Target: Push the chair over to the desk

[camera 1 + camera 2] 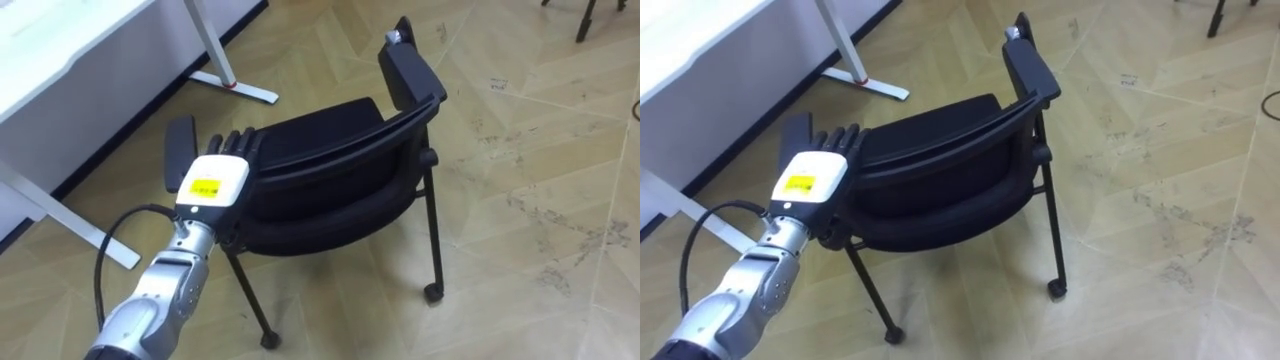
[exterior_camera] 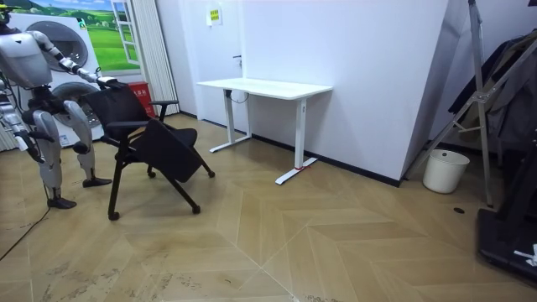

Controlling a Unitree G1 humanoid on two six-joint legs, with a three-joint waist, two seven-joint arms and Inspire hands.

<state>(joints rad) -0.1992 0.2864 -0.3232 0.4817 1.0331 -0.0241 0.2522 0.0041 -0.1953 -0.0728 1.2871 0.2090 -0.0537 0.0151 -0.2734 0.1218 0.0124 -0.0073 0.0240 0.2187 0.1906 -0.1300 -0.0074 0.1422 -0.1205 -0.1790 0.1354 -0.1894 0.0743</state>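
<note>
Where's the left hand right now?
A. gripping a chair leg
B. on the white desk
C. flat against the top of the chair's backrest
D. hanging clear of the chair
C: the left hand lies with straight fingers on the backrest's top edge of the black chair.

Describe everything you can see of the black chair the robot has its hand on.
The black chair has a padded seat, a curved backrest, two flat armrests and a thin dark metal frame whose legs end in small castors. It stands on the wood floor with its backrest toward the robot, not far from the white desk. In the room view its seat is about level. The robot's left hand lies on the backrest's top edge, fingers straight over it.
</note>
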